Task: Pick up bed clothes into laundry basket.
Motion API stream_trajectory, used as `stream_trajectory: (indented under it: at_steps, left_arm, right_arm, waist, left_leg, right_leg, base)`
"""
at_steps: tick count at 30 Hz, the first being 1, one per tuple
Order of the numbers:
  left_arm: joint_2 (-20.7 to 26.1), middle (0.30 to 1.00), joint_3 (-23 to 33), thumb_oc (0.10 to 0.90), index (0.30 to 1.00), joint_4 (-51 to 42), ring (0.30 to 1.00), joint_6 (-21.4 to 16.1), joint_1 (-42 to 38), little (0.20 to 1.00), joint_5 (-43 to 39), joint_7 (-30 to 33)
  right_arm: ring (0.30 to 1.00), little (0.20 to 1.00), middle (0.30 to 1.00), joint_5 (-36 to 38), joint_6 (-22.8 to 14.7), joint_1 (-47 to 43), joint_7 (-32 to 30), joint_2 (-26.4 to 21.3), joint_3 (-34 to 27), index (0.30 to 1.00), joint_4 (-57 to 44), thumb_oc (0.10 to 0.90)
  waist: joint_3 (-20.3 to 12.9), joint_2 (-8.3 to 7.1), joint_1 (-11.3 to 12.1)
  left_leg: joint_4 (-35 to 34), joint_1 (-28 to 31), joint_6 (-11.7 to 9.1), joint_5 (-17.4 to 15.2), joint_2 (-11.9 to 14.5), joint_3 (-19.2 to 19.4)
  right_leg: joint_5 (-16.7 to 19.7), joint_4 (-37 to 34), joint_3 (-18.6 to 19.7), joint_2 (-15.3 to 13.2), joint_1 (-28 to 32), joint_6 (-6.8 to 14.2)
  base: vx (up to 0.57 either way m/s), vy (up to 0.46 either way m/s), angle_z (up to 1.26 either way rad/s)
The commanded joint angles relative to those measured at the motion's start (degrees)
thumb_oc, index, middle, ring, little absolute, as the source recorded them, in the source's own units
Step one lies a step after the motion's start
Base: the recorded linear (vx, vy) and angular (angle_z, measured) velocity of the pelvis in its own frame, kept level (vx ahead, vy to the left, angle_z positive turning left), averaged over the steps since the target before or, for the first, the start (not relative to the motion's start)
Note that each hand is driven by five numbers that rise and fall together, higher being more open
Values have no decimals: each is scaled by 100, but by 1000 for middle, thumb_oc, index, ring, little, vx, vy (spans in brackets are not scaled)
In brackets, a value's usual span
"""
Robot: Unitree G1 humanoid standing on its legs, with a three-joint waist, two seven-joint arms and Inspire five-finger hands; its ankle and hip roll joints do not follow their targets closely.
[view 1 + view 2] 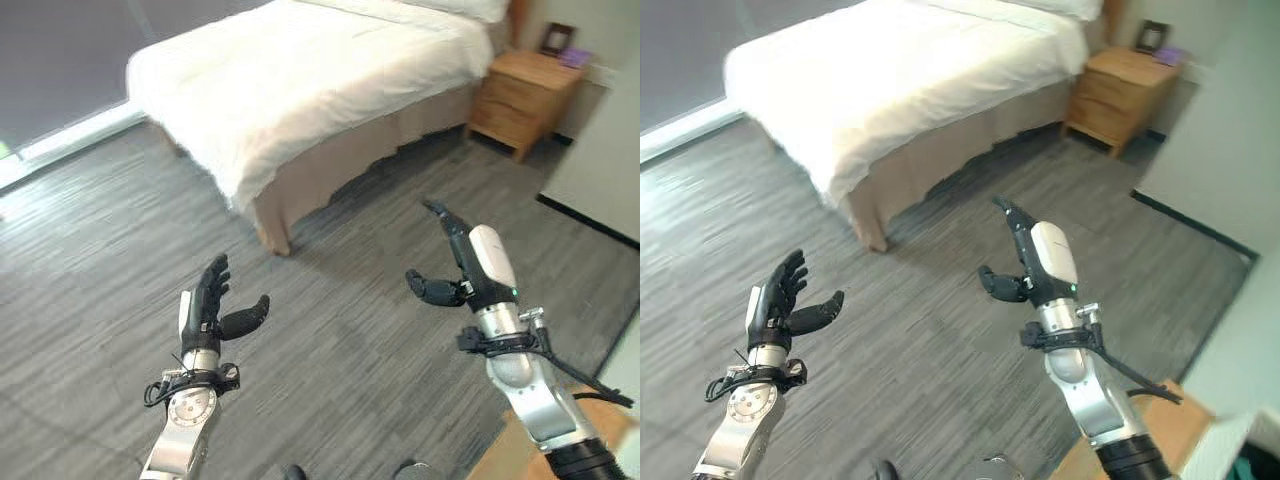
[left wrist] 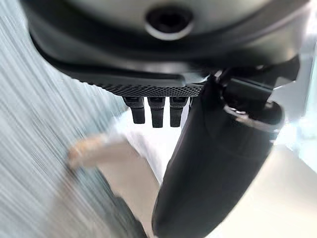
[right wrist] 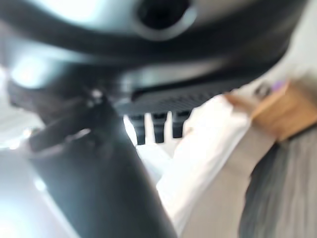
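Note:
A bed [image 1: 310, 90] with a white cover and a beige skirt stands ahead, its near corner toward me. No loose clothes and no laundry basket can be made out. My left hand [image 1: 212, 310] is raised over the grey floor at the lower left, fingers straight and thumb out, holding nothing. My right hand [image 1: 468, 268] is raised at the right, well short of the bed's corner, fingers extended and thumb apart, also empty. In the wrist views the fingers [image 2: 153, 110] and the fingers [image 3: 158, 126] point toward the bed's white cover [image 3: 208, 144].
A wooden nightstand [image 1: 525, 95] stands right of the bed, with a small frame [image 1: 556, 38] and a purple item on top. A white wall or door [image 1: 605, 170] rises at the right. A wooden surface [image 1: 520, 450] shows at the lower right. Grey plank floor [image 1: 90, 260] lies between me and the bed.

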Motion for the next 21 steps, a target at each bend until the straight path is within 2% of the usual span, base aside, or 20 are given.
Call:
stream_trajectory:
  at_steps: [1, 2, 3, 4, 5, 6, 8, 9, 10, 12, 13, 14, 16, 17, 18, 21]
  left_arm:
    - [397, 900, 287, 800, 900, -876, 900, -683, -814, 900, 421, 51]
    - [384, 900, 271, 800, 900, -900, 900, -724, -953, 900, 451, 74]
    - [307, 900, 239, 800, 900, -917, 900, -715, -1017, 900, 454, 50]
    - [274, 900, 207, 800, 900, -945, 900, -695, -1028, 900, 479, -7]
    - [294, 900, 226, 800, 900, -991, 900, -685, -1038, 900, 526, -64]
    - [264, 900, 314, 800, 900, -948, 900, -603, -928, 900, 618, -68]
    - [250, 900, 340, 800, 900, -910, 900, -559, -844, 900, 645, -82]
    - [249, 900, 340, 800, 900, -912, 900, -558, -842, 900, 645, -83]
    - [149, 900, 354, 800, 900, -812, 900, -476, -655, 900, 618, -228]
    - [81, 900, 360, 800, 900, -718, 900, -431, -461, 900, 636, -373]
    - [83, 900, 356, 800, 900, -726, 900, -428, -447, 900, 635, -379]
    - [78, 900, 368, 800, 900, -617, 900, -375, -307, 900, 571, -509]
    - [65, 900, 387, 800, 900, -552, 900, -332, -216, 900, 475, -610]
    - [69, 900, 381, 800, 900, -557, 900, -329, -210, 900, 471, -614]
    - [46, 900, 396, 800, 900, -499, 900, -334, -147, 900, 380, -670]
    - [23, 900, 362, 800, 900, -395, 900, -335, -223, 900, 347, -619]
  right_arm:
    - [900, 900, 900, 41, -312, -802, -352, 56, -480, 900, -174, 800]
    - [900, 900, 900, 46, -320, -688, -362, 26, -579, 900, -143, 800]
    - [900, 900, 900, 130, -288, -606, -354, 17, -687, 900, -71, 800]
    - [900, 900, 900, 205, -302, -531, -360, -1, -809, 900, -63, 800]
    - [900, 900, 900, 307, -322, -442, -321, -21, -957, 900, -118, 800]
    - [900, 900, 900, 510, -324, -458, -215, 35, -959, 900, -60, 800]
    - [900, 900, 900, 600, -335, -477, -186, 38, -942, 900, -24, 800]
    - [900, 900, 900, 600, -335, -477, -185, 37, -941, 900, -24, 800]
    - [900, 900, 900, 737, -300, -476, -28, 106, -898, 900, 47, 800]
    - [900, 900, 900, 911, -317, -350, 91, 175, -932, 900, 91, 800]
    - [900, 900, 900, 917, -318, -335, 97, 175, -937, 900, 87, 800]
    - [900, 900, 900, 1021, -285, -229, 174, 228, -956, 900, 152, 800]
    - [900, 900, 900, 1109, -236, -87, 246, 299, -1012, 900, 131, 800]
    - [900, 900, 900, 1111, -235, -73, 251, 301, -1020, 900, 124, 800]
    - [900, 900, 900, 1084, -211, 52, 274, 336, -1072, 900, 100, 800]
    - [900, 900, 900, 1057, -186, 135, 236, 380, -1128, 900, 144, 800]
  waist:
    - [6, -306, -132]
    - [-92, -343, -227]
    - [-142, -377, -319]
    - [-191, -400, -393]
    - [-263, -429, -465]
    - [-336, -425, -421]
    - [-358, -402, -401]
    - [-360, -400, -404]
    - [-380, -369, -286]
    - [-442, -364, -165]
    - [-451, -366, -169]
    - [-484, -365, -29]
    - [-483, -374, 130]
    - [-489, -376, 132]
    - [-498, -396, 262]
    - [-521, -417, 316]
  left_leg:
    - [-451, 922, -390, -811, 6, -9]
    - [-454, 825, -400, -804, -61, -379]
    - [-444, 780, -384, -824, -157, -645]
    - [-454, 758, -363, -822, -244, -809]
    - [-435, 712, -340, -850, -307, -1003]
    - [-374, 725, -376, -849, -354, -1083]
    - [-335, 713, -379, -852, -327, -1055]
    - [-333, 710, -379, -853, -325, -1058]
    - [-325, 705, -396, -842, -287, -1050]
    - [-339, 683, -414, -829, -266, -1112]
    - [-340, 686, -415, -829, -267, -1121]
    - [-352, 667, -441, -784, -251, -1165]
    - [-371, 640, -457, -724, -237, -1236]
    - [-376, 642, -457, -720, -238, -1241]
    - [-396, 613, -466, -672, -230, -1339]
    - [-410, 580, -473, -639, -227, -1408]
  right_leg:
    - [1085, -1505, 1567, 672, -358, 437]
    - [754, -1786, 2281, 1077, -223, 402]
    - [555, -1932, 2892, 1368, -73, 350]
    - [494, -2159, 3347, 1552, 71, 280]
    - [284, -2528, 3669, 1694, 309, 185]
    - [533, -2779, 3695, 1546, 430, 194]
    - [639, -2915, 3606, 1490, 455, 198]
    - [644, -2923, 3602, 1490, 458, 197]
    - [663, -3078, 3411, 1409, 449, 221]
    - [592, -3325, 3278, 1348, 593, 204]
    - [597, -3346, 3265, 1345, 611, 203]
    - [576, -3503, 3184, 1307, 741, 202]
    - [583, -3583, 3079, 1284, 803, 196]
    - [586, -3592, 3073, 1283, 809, 196]
    - [569, -3638, 2991, 1292, 848, 180]
    - [574, -3694, 2950, 1297, 883, 163]
  base:
    - [14, -88, 92]
    - [100, -50, 112]
    - [150, -36, 158]
    - [176, -15, 186]
    - [201, -104, 164]
    - [141, -90, 131]
    - [47, -67, 43]
    - [15, -87, 8]
    - [27, -77, 21]
    - [40, -81, 24]
    - [34, -80, 20]
    - [19, -79, 23]
    - [6, -82, 37]
    - [-6, -86, 52]
    - [-5, -85, 33]
    - [-5, -74, 22]
